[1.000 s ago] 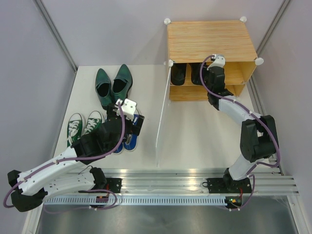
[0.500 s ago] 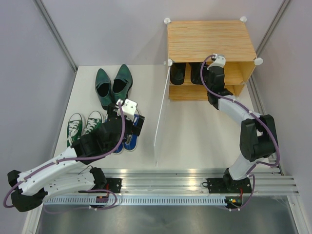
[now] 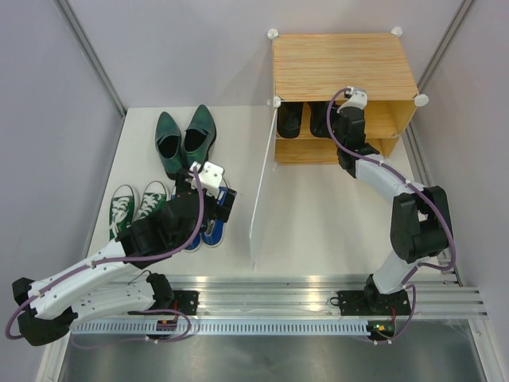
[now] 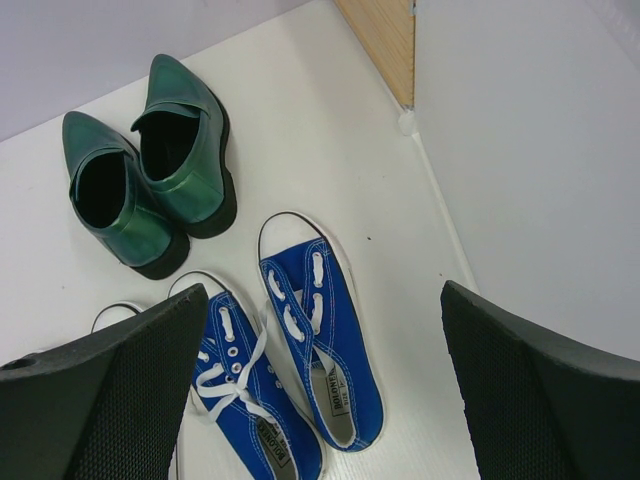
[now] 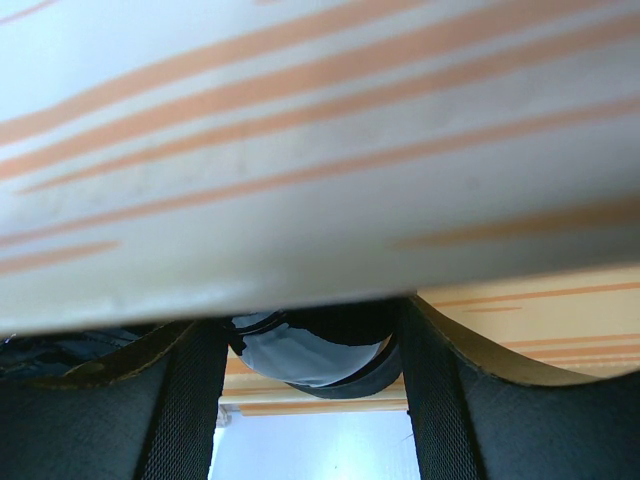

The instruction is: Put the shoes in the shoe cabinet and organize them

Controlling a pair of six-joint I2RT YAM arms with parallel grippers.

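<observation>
Two fingers of the right end effector (image 5: 312, 335) flank a black dress shoe (image 5: 300, 368) on the shoe cabinet's (image 3: 342, 68) upper shelf; clamped or not, I cannot tell. Better to seat it level beside its mate (image 3: 290, 119), then back straight out. The left end effector (image 4: 318, 300) hangs spread over blue sneakers (image 4: 322, 360) on the bench (image 4: 330, 150); insole print unreadable.

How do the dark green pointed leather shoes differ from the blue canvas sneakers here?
The dark green pointed leather shoes are glossy and laceless; the blue canvas sneakers are matte with white laces. The green pair lies farther from the arms, the blue pair nearer, below the left pincer. Both pairs sit on the table, toes pointing away.
</observation>
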